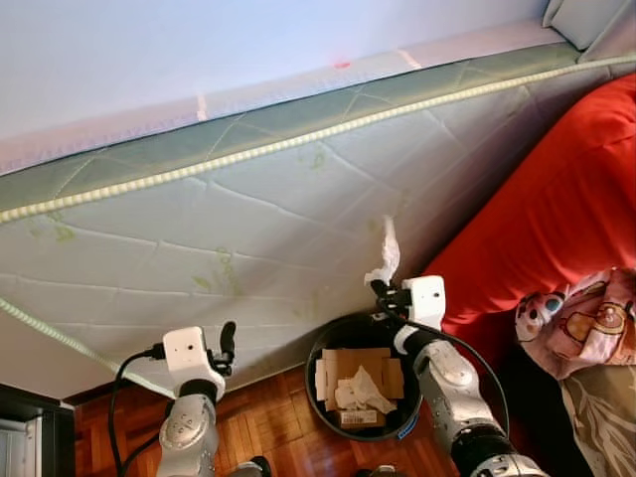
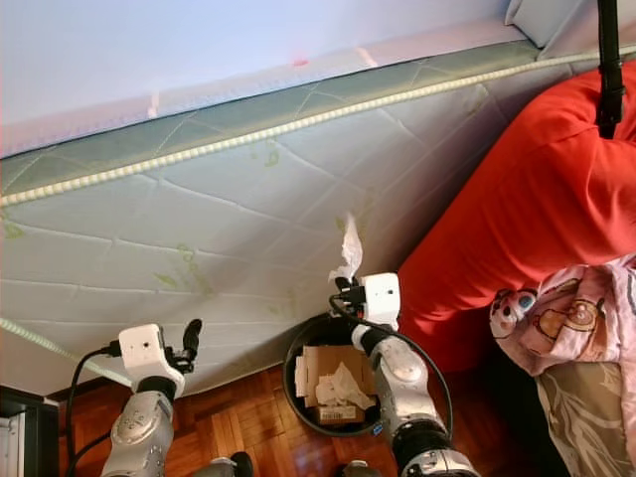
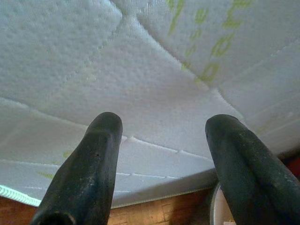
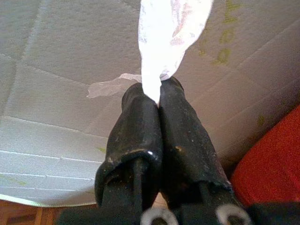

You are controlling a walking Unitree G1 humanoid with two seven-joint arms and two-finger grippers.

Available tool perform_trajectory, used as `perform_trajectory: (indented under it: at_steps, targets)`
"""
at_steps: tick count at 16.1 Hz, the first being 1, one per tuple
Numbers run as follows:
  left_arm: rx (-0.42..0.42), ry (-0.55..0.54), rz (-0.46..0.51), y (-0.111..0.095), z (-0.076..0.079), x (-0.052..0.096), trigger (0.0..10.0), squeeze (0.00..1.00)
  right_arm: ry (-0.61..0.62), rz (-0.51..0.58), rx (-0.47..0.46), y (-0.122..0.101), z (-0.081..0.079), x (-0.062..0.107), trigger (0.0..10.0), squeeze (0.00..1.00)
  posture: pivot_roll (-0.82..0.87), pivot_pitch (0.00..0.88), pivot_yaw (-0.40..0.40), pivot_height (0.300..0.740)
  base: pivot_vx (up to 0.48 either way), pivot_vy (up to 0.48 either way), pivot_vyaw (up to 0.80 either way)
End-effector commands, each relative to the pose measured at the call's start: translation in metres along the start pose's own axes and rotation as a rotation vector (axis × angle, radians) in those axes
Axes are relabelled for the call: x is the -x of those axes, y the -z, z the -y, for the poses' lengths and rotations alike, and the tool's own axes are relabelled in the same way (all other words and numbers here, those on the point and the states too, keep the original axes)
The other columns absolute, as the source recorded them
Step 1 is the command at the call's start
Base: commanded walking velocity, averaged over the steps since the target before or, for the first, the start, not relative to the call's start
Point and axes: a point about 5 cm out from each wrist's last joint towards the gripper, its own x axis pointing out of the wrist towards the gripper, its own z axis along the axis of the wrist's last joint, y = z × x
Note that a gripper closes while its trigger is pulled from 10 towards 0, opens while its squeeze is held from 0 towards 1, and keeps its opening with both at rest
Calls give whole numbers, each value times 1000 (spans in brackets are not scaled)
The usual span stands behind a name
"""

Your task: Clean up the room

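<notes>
A quilted mattress with green piping is seen propped on its side against a pale wall, standing on a reddish parquet floor. To the right, a big red cushion or beanbag is pressed against it, with a cartoon-print pillow lower down, cut off at the frame edge.

A black round bin is parked on the floor right at the mattress foot, stuffed with flattened cardboard and crumpled paper. Its far rim is partly hidden by the right arm.

The right gripper is held just above the bin's back rim, fingers pinched tight together on a white tissue that sticks up in front of the mattress. The left gripper is raised off to the left near the mattress face, fingers spread apart with nothing between them. A dark furniture corner at bottom left can't really be made out.
</notes>
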Motion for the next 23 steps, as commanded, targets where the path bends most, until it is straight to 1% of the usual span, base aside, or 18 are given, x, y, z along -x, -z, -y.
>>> perform_trajectory:
  at_steps: [1,4,5,10,11,14,15,23]
  targets:
    - [-19,10,-15,2,0,3,10000,0,2,-35,3,7,0,3,10000,0,-88,226,3,725,0,0,0]
    - [-26,19,-9,0,1,2,10000,0,3,-35,3,8,-1,4,10000,0,-84,226,3,705,0,0,0]
    - [-26,20,-9,0,1,2,10000,0,7,-19,-6,7,0,5,10000,0,-83,230,2,701,0,0,0]
    - [-29,27,-11,-1,2,3,10000,0,29,-7,-11,6,2,6,10000,0,-81,237,1,701,0,0,0]
    - [-31,27,-11,-1,2,3,10000,0,34,-41,5,9,3,6,10000,0,-80,241,0,701,0,0,0]
    - [-34,32,-11,-1,3,4,10000,0,36,-49,3,11,2,5,10000,0,-80,246,1,666,0,0,0]
    - [-36,34,-11,-2,3,4,10000,0,43,-25,-13,10,2,7,10000,0,-79,248,2,661,0,0,0]
    - [-47,46,-7,-4,5,3,10000,0,51,-34,-11,11,2,7,10000,0,-72,254,3,661,0,0,0]
